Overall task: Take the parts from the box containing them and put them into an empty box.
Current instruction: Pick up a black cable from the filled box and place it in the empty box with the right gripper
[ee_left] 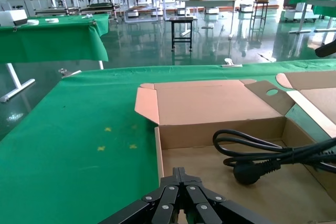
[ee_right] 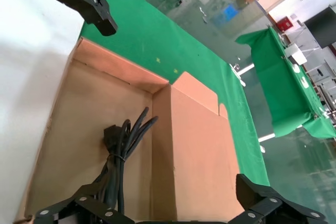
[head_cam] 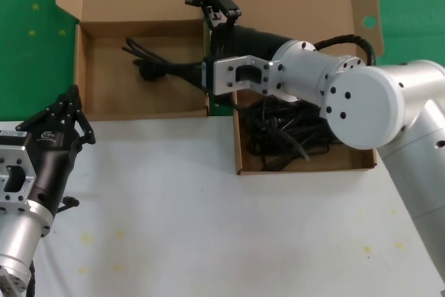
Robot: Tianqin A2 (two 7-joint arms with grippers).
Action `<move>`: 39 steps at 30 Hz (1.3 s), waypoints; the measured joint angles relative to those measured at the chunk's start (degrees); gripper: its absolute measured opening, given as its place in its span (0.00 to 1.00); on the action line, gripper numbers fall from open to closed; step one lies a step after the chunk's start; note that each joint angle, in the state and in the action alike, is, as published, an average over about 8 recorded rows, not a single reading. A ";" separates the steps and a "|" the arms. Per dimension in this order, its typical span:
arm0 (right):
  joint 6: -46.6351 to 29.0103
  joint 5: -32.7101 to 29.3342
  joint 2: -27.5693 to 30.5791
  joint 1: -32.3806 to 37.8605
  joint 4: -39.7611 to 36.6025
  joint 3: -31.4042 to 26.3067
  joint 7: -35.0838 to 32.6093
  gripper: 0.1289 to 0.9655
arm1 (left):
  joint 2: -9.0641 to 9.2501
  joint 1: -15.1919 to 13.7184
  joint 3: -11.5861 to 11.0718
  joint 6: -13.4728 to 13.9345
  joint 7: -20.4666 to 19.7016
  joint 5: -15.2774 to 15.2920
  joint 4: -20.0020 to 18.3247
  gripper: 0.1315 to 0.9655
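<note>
One black cord bundle lies in the left box, plug towards its middle; it also shows in both wrist views. A tangle of cords fills the right box, whose lid flap has a round hole. My right gripper hangs open over the back right corner of the left box, nothing between its fingers. My left gripper is shut and empty at the left box's front left corner.
Both boxes sit at the far edge of the white table, lids standing open against the green cloth. My right forearm crosses above the right box and hides part of its cords.
</note>
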 joint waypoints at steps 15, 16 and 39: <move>10.69 8.52 -1.63 2.60 -7.99 -1.37 -7.10 0.93 | 0.00 0.00 0.00 0.00 0.00 0.00 0.00 0.02; 11.22 9.05 -1.72 2.80 -8.83 -1.58 -7.66 0.94 | 0.00 0.00 0.00 0.00 0.00 0.00 0.00 0.02; 7.59 18.16 0.55 2.77 -8.60 -3.55 -6.64 1.00 | 0.00 0.00 0.00 0.00 0.00 0.00 0.00 0.02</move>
